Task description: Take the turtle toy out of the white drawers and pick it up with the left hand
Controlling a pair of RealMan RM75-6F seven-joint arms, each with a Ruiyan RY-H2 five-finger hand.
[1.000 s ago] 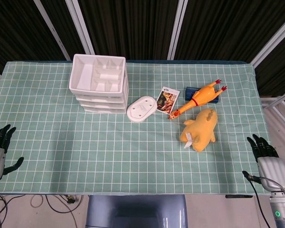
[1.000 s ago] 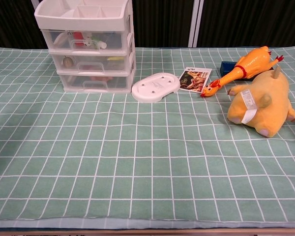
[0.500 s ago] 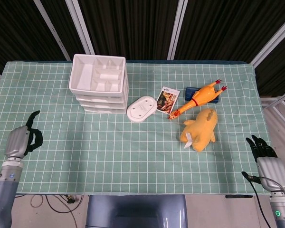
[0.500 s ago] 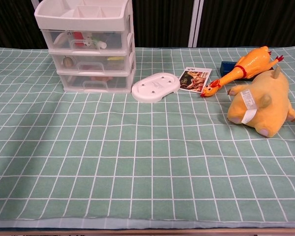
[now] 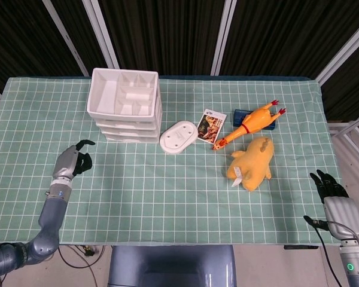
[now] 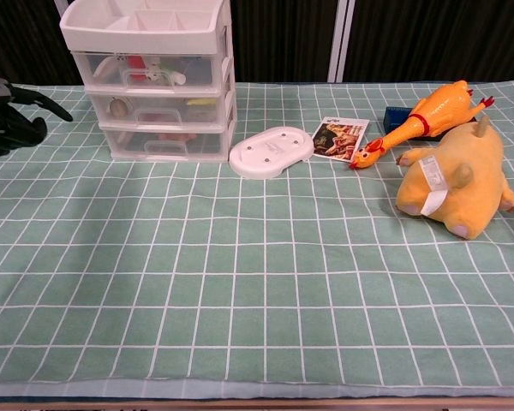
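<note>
left hand (image 5: 72, 162) empty, near white drawers (image 5: 127, 105)

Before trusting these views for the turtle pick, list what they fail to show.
- Turtle toy: not identifiable; chest view shows only blurry shapes behind the translucent fronts of the white drawers, head view only their top tray.
- Right hand: absent from chest view.
- Left hand: cut by the chest view's left edge.
</note>
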